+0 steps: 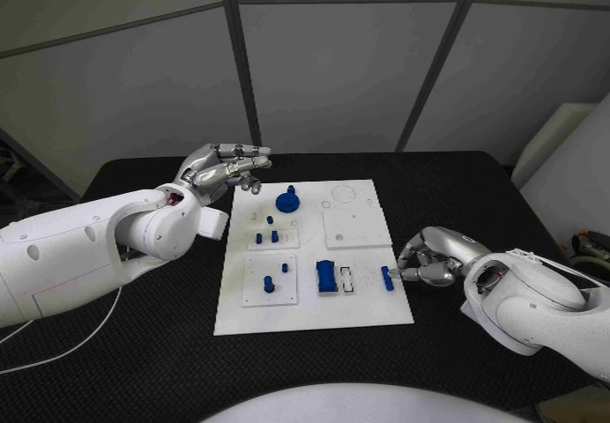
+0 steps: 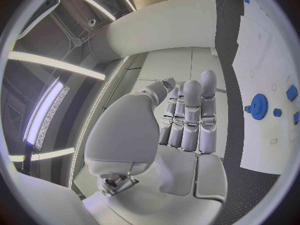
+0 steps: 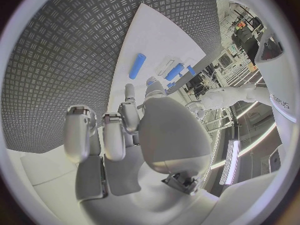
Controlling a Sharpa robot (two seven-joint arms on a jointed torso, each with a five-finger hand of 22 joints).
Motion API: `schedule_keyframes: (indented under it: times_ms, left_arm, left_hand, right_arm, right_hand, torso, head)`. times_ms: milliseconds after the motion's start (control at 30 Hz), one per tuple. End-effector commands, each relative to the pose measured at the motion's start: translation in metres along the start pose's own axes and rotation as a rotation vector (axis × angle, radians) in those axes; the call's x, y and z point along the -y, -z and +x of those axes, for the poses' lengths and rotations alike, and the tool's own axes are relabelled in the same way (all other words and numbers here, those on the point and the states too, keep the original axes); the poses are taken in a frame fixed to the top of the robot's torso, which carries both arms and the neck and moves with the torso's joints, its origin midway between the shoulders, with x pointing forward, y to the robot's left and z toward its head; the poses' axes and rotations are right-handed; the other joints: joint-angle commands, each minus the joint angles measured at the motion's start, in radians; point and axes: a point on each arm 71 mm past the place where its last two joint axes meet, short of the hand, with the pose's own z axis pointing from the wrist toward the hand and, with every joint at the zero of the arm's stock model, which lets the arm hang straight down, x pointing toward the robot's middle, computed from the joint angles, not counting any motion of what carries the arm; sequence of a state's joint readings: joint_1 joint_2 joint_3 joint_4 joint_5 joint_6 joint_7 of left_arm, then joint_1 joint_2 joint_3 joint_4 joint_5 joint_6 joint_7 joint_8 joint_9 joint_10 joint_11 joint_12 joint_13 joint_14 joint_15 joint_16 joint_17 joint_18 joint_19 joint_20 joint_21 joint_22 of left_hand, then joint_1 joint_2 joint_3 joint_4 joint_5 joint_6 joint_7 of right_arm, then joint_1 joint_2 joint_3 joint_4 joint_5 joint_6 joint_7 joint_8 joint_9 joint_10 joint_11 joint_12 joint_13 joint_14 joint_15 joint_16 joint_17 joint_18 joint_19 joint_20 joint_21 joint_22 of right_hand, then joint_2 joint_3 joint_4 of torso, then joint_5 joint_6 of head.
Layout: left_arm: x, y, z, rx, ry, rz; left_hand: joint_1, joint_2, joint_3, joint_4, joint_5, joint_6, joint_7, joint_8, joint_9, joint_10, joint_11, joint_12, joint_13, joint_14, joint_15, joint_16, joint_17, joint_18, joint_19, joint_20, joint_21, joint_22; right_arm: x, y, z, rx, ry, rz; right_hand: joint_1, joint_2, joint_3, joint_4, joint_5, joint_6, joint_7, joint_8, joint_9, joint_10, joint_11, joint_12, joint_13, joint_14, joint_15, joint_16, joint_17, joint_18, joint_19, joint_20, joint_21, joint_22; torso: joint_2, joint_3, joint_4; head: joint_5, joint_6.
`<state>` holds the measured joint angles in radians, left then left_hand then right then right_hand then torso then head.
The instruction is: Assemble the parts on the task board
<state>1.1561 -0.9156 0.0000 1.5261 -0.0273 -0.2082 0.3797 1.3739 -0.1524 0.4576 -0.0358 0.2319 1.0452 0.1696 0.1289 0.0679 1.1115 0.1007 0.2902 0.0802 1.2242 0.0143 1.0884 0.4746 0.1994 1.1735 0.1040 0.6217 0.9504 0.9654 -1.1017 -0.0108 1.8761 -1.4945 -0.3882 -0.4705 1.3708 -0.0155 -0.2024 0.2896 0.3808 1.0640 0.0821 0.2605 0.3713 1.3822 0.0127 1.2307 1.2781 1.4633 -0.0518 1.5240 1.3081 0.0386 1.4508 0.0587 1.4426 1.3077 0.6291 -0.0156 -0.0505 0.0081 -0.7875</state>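
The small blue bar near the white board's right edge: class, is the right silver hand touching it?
Apart. In the right wrist view the small blue bar lies flat on the white board, with bare board showing between it and the right hand.

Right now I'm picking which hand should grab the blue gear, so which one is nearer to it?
Left. The left hand hovers just beside the blue gear at the board's far end; the right hand sits off the board's near right edge.

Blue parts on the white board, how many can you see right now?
8, maybe more hidden: gear at the far end, three small pegs mid-left, two pegs near-left, a block near-centre, a bar by the right hand.
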Motion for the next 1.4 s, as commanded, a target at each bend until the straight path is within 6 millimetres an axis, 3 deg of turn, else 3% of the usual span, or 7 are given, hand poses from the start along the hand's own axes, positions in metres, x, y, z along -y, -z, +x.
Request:
schedule_keyframes:
  times_ms: [33, 800, 1100, 1233, 1400]
  left_arm:
    - [0.001, 0.0, 0.002, -0.015, 0.007, 0.012]
    - [0.001, 0.001, 0.001, -0.014, 0.006, 0.011]
    - [0.001, 0.001, 0.001, -0.014, 0.006, 0.01]
    - [0.002, 0.002, 0.0, -0.013, 0.006, 0.01]
    - [0.002, 0.002, 0.0, -0.012, 0.006, 0.01]
  left_hand:
    - [-0.004, 0.002, -0.006, 0.002, -0.005, -0.007, 0.002, 0.005, -0.001, -0.007, -0.004, 0.005, 0.0, -0.007, -0.001, -0.003, 0.0, -0.017, -0.001, 0.006, -0.006, -0.001]
    - [-0.004, 0.002, -0.006, 0.002, -0.005, -0.007, 0.002, 0.005, -0.001, -0.007, -0.004, 0.005, 0.0, -0.007, -0.001, -0.003, 0.0, -0.017, -0.001, 0.006, -0.006, -0.001]
    - [-0.005, 0.003, -0.007, 0.003, -0.005, -0.008, 0.002, 0.005, -0.001, -0.008, -0.004, 0.006, 0.0, -0.007, -0.001, -0.002, 0.001, -0.017, -0.001, 0.006, -0.007, -0.001]
    - [-0.005, 0.003, -0.007, 0.003, -0.005, -0.008, 0.002, 0.005, -0.001, -0.008, -0.004, 0.006, 0.0, -0.007, -0.001, -0.002, 0.001, -0.017, -0.001, 0.006, -0.007, -0.001]
    - [-0.005, 0.003, -0.007, 0.003, -0.005, -0.008, 0.002, 0.005, -0.001, -0.008, -0.004, 0.006, 0.0, -0.007, -0.001, -0.002, 0.001, -0.017, -0.001, 0.006, -0.007, -0.001]
  right_arm:
    - [0.001, -0.003, 0.004, -0.025, 0.056, 0.027]
    - [-0.006, -0.018, 0.026, -0.119, 0.131, 0.054]
    - [-0.011, -0.019, 0.032, -0.124, 0.21, 0.045]
    - [-0.013, -0.018, 0.033, -0.112, 0.223, 0.048]
    - [-0.015, -0.018, 0.033, -0.098, 0.218, 0.053]
  right_hand:
    - [-0.011, -0.003, -0.01, 0.0, 0.007, 0.005, -0.001, -0.004, -0.001, 0.0, -0.006, -0.004, 0.001, 0.083, -0.004, -0.006, 0.149, 0.006, -0.007, 0.002, -0.006, 0.122]
    - [0.012, -0.002, -0.01, -0.009, 0.013, 0.002, -0.002, -0.007, -0.001, -0.006, -0.008, -0.012, -0.005, 0.081, -0.005, -0.011, 0.14, 0.009, -0.016, 0.0, -0.016, 0.112]
    - [0.092, -0.003, 0.004, -0.042, 0.011, 0.006, -0.005, -0.006, 0.001, -0.009, -0.012, -0.016, -0.005, 0.082, -0.009, -0.01, 0.144, 0.009, -0.016, -0.004, -0.018, 0.112]
    - [0.15, 0.013, 0.035, -0.066, -0.024, 0.008, -0.007, -0.007, 0.001, -0.01, -0.014, -0.019, -0.005, 0.083, -0.012, -0.009, 0.147, 0.009, -0.015, -0.007, -0.018, 0.112]
    - [0.184, 0.019, 0.064, -0.077, 0.0, 0.011, -0.008, -0.01, -0.001, -0.013, -0.015, -0.023, -0.006, 0.083, -0.013, -0.009, 0.148, 0.009, -0.013, -0.008, -0.017, 0.113]
  torso:
    - [0.0, 0.0, 0.0017]
    - [-0.002, -0.0008, 0.001]
    - [-0.002, -0.0012, 0.0013]
    - [-0.003, -0.0017, 0.0014]
    - [-0.003, -0.0015, 0.0015]
  head:
    - [-0.001, -0.003]
    - [0.006, -0.017]
    - [0.005, -0.02]
    - [0.005, -0.019]
    - [0.008, -0.018]
